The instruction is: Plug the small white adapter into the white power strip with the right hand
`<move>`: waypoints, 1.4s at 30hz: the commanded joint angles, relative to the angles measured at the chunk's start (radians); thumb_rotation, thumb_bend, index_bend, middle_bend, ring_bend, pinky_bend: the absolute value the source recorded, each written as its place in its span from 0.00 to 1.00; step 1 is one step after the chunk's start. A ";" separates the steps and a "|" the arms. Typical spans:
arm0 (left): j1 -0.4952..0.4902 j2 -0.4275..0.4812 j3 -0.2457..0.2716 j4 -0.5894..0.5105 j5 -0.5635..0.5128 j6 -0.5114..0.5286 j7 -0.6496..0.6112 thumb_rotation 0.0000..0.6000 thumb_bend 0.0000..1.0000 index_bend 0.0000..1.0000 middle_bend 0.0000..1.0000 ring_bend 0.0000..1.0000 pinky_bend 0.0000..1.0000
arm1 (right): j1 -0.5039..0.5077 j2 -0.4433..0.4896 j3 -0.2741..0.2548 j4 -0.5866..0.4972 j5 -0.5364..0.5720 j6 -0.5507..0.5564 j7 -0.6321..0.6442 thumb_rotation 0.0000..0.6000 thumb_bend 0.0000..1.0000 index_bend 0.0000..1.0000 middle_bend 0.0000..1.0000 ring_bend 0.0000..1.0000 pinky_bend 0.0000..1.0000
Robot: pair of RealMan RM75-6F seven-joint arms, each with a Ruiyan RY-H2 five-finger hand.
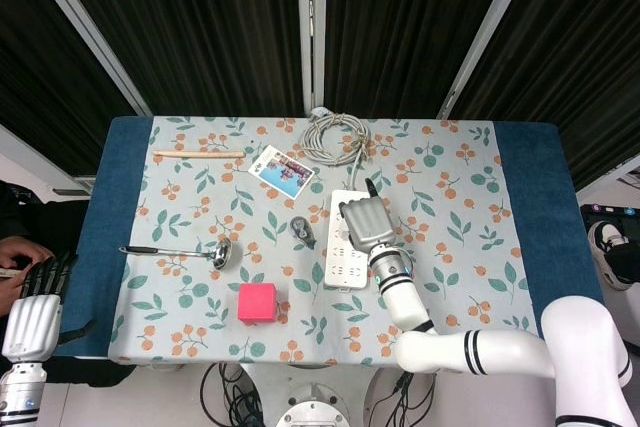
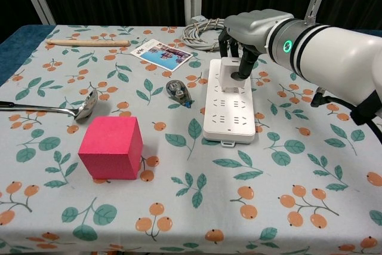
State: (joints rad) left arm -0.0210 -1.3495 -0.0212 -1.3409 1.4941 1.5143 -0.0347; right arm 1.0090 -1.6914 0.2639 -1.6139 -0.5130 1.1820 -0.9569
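Note:
The white power strip (image 2: 228, 111) (image 1: 340, 257) lies lengthwise in the middle of the floral cloth. The small white adapter (image 2: 227, 73) is held upright just above the strip's far half, its base not yet against the sockets. My right hand (image 2: 253, 31) (image 1: 367, 224) comes down on it from above, and dark fingers (image 2: 245, 65) hold its sides. In the head view the hand hides the adapter. My left hand (image 1: 33, 309) hangs off the table's near left corner, fingers stretched out, holding nothing.
A pink cube (image 2: 112, 147) sits near the front, with a metal ladle (image 2: 77, 108) to its left. A small tape dispenser (image 2: 177, 91) lies just left of the strip. A picture card (image 2: 162, 53), a wooden stick (image 2: 88, 42) and a coiled cable (image 2: 203, 31) lie at the back.

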 commanded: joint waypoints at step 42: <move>-0.001 -0.033 0.002 0.077 0.001 -0.005 -0.071 1.00 0.00 0.02 0.00 0.00 0.00 | 0.051 -0.086 0.011 0.021 0.087 0.088 -0.115 1.00 0.85 0.80 0.71 0.49 0.00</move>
State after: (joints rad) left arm -0.0225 -1.3825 -0.0196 -1.2638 1.4951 1.5093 -0.1050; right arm 1.0574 -1.7744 0.2724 -1.5962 -0.4285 1.2720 -1.0698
